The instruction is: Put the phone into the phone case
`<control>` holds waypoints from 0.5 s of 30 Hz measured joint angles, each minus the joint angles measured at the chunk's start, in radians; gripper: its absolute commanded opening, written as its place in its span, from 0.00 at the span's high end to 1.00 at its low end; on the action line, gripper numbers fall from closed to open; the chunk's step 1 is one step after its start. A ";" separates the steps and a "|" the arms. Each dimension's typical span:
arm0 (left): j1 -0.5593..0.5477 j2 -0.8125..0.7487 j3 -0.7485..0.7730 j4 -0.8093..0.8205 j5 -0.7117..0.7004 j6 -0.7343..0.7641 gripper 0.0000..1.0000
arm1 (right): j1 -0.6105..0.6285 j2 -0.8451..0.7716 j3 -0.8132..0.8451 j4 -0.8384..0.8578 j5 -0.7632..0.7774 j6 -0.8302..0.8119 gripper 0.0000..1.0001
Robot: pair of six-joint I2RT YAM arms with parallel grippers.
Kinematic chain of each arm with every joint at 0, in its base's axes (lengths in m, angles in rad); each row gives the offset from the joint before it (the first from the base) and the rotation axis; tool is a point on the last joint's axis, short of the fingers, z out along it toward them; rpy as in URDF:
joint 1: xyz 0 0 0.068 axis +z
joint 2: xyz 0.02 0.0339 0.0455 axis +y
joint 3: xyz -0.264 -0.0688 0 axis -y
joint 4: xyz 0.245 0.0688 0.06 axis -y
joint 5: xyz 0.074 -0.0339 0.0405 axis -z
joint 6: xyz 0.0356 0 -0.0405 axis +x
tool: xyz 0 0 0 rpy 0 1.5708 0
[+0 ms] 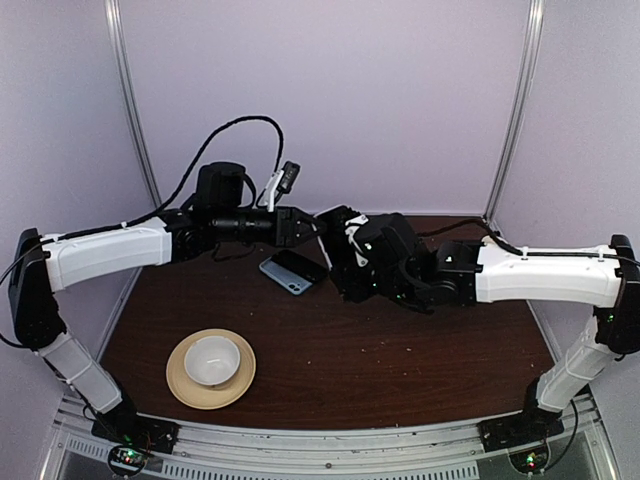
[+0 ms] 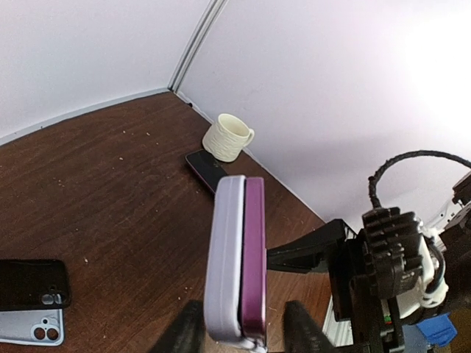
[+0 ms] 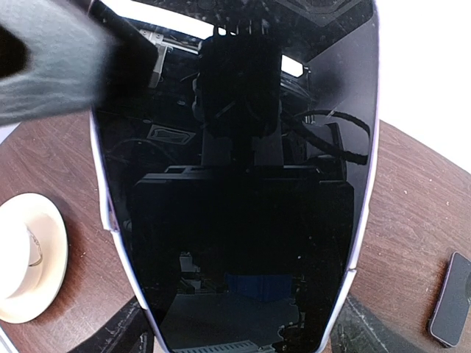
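Note:
The phone (image 2: 206, 166), an all-black slab, lies flat on the brown table beside a cream mug. The phone case (image 2: 33, 283), a black shell with a camera cutout, lies flat with a pale grey-blue piece against it; it also shows in the top view (image 1: 290, 268). My right gripper (image 3: 239, 334) is shut on another phone (image 3: 235, 184) with a dark glossy screen and pale lavender rim, held above the table. My left gripper (image 2: 244, 318) straddles that phone's end (image 2: 237, 257), with a gap at one finger. The two grippers meet in the top view (image 1: 325, 235).
A white cup on a tan saucer (image 1: 211, 365) stands at the front left and shows in the right wrist view (image 3: 26, 257). The cream mug (image 2: 228, 137) stands by the right wall. Pale walls close in the table on three sides.

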 measured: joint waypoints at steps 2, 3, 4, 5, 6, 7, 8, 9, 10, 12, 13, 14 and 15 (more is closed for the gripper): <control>0.000 0.011 0.000 0.008 0.003 -0.003 0.85 | 0.002 0.000 0.000 0.000 0.000 -0.002 0.75; 0.000 0.014 0.000 0.010 0.005 -0.011 0.90 | 0.003 0.000 0.000 0.000 0.000 -0.003 0.75; 0.000 0.016 0.000 0.017 0.016 -0.010 0.95 | 0.004 0.000 -0.001 -0.001 0.002 -0.004 0.75; -0.001 0.016 0.001 0.020 0.020 -0.018 1.00 | 0.004 0.000 -0.002 0.002 0.003 -0.006 0.75; -0.003 0.016 0.001 0.027 0.028 -0.022 1.00 | 0.003 0.000 -0.002 0.001 0.007 -0.008 0.75; -0.006 0.016 0.001 0.030 0.029 -0.023 1.00 | 0.004 0.000 -0.003 0.001 0.011 -0.009 0.74; -0.006 0.016 0.001 0.032 0.032 -0.028 1.00 | 0.004 0.000 -0.003 0.002 0.011 -0.009 0.73; -0.005 0.016 0.001 0.031 0.034 -0.029 1.00 | 0.004 0.000 -0.003 0.003 0.011 -0.011 0.68; -0.005 0.017 0.001 0.031 0.035 -0.029 1.00 | 0.004 0.000 -0.004 0.004 0.010 -0.011 0.58; -0.005 0.016 0.001 0.029 0.036 -0.027 1.00 | 0.004 -0.003 -0.009 0.008 0.006 -0.014 0.29; -0.005 0.016 0.001 0.026 0.037 -0.023 1.00 | 0.003 -0.007 -0.015 0.014 -0.002 -0.018 0.20; -0.005 0.016 0.001 0.021 0.038 -0.017 1.00 | 0.002 -0.011 -0.021 0.016 -0.012 -0.021 0.13; -0.006 0.016 0.001 0.011 0.038 -0.006 1.00 | 0.002 -0.017 -0.029 0.016 -0.027 -0.026 0.05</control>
